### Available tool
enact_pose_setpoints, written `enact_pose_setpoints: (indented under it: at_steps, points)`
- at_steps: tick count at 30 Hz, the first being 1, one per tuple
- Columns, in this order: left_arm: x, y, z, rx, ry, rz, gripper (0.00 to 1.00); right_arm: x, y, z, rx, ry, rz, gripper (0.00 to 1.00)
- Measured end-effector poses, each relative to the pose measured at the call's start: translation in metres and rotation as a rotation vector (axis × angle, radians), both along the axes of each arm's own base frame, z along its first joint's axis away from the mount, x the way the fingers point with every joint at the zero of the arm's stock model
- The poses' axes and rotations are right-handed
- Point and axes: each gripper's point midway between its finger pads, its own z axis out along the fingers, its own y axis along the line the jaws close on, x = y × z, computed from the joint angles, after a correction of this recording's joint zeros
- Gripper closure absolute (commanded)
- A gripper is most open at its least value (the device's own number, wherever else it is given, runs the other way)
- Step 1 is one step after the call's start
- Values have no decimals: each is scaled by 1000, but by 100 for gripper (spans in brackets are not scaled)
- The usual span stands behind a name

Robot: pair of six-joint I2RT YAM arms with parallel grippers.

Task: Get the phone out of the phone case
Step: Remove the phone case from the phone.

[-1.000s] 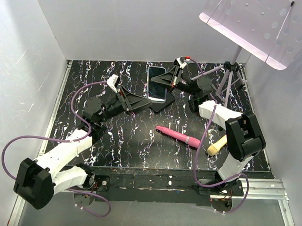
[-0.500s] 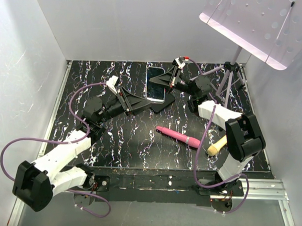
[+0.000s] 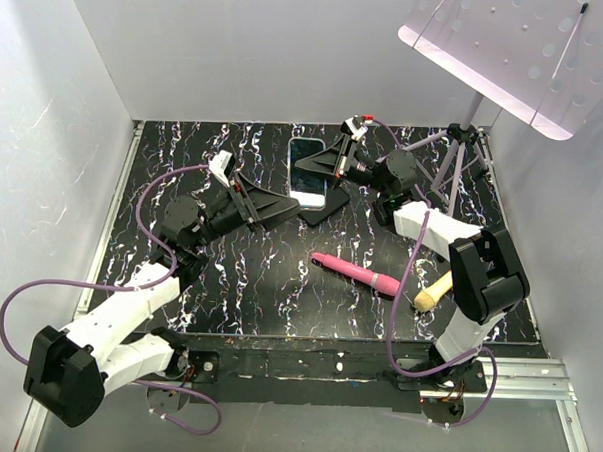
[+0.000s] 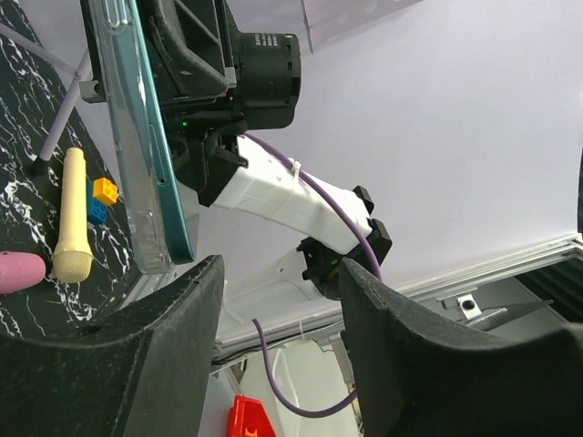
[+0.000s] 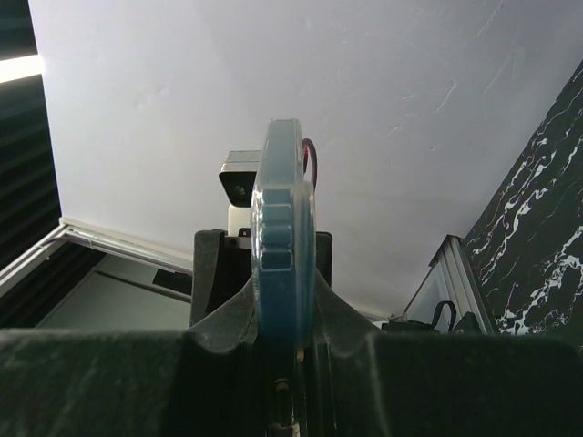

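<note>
My right gripper (image 3: 327, 167) is shut on the phone (image 3: 307, 172), holding it tilted above the table at the back middle. In the right wrist view the phone's teal edge (image 5: 281, 246) stands edge-on between my fingers, with the clear phone case (image 5: 308, 205) wrapped around it. My left gripper (image 3: 290, 203) is open and empty, just left of and below the phone's near end. In the left wrist view the cased phone (image 4: 146, 155) hangs at upper left, outside the open left gripper (image 4: 282, 269) and touching neither finger.
A plain black phone (image 3: 322, 209) lies flat under the held one. A pink stick (image 3: 355, 273) and a cream handle (image 3: 434, 290) lie at the front right. A tripod (image 3: 458, 153) with a perforated board (image 3: 510, 40) stands at the back right. White walls enclose the table.
The right gripper has shifted the held phone slightly left and toward the front. The left gripper has barely moved and stays open.
</note>
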Motion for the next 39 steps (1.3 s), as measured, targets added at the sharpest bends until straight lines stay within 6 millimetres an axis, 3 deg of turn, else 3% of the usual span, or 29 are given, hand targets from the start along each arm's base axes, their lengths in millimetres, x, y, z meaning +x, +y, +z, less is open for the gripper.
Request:
enact_pose_setpoints:
  at_steps: [19,26,39]
  points:
    - [3,-2,-15,50,8,-16,46,1,1,-1,2,11,2,99]
    - [13,4,-22,66,39,17,46,4,1,-1,8,24,-9,99]
    - [9,6,-14,39,-3,-1,39,9,4,-1,10,21,-9,99]
